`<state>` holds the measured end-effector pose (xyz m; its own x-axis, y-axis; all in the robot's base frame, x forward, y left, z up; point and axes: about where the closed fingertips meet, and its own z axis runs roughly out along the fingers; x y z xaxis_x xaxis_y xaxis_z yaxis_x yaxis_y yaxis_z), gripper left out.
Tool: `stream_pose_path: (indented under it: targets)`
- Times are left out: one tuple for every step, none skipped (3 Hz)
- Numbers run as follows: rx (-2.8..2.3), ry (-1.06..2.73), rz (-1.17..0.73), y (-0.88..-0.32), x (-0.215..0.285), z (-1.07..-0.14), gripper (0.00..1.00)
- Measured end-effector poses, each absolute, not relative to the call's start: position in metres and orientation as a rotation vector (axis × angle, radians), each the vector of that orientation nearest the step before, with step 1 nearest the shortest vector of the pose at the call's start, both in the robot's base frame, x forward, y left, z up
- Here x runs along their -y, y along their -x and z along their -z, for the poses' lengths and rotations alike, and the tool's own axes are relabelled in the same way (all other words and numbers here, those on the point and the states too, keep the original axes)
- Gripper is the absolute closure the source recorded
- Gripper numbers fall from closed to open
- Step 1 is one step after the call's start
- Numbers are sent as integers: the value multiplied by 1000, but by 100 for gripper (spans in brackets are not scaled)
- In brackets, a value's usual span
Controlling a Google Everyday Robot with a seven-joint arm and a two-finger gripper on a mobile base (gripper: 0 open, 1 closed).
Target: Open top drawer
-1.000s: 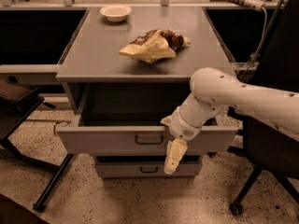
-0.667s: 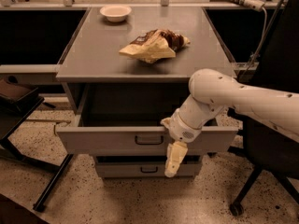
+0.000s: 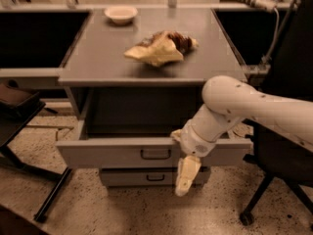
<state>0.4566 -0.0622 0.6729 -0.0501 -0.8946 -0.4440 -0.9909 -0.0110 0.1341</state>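
Note:
The top drawer (image 3: pixel 117 153) of the grey metal cabinet stands pulled out toward me, its wide front showing a small black bracket handle (image 3: pixel 155 153) at centre. The dark inside of the cabinet shows above it. My gripper (image 3: pixel 186 176) hangs from the white arm in front of the drawer front, just right of and a little below the handle, pointing down at the floor. It is not touching the handle. A narrower lower drawer (image 3: pixel 146 176) with a like black handle sits below, closed.
On the cabinet top (image 3: pixel 98 62) lie a crumpled yellow-brown bag (image 3: pixel 159 49) and a small white bowl (image 3: pixel 121 14). A black office chair (image 3: pixel 283 170) stands at the right, a dark stand's leg (image 3: pixel 51 199) at the left. The floor is speckled.

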Motion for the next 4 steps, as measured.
stream_pose_path:
  targets:
    - [-2094, 1933, -631, -415, 76, -678, 0]
    - [-2094, 1934, -631, -414, 75, -678, 0]
    - [-2151, 1962, -663, -393, 81, -680, 0]
    - [-2184, 1963, -681, -382, 85, -683, 0]
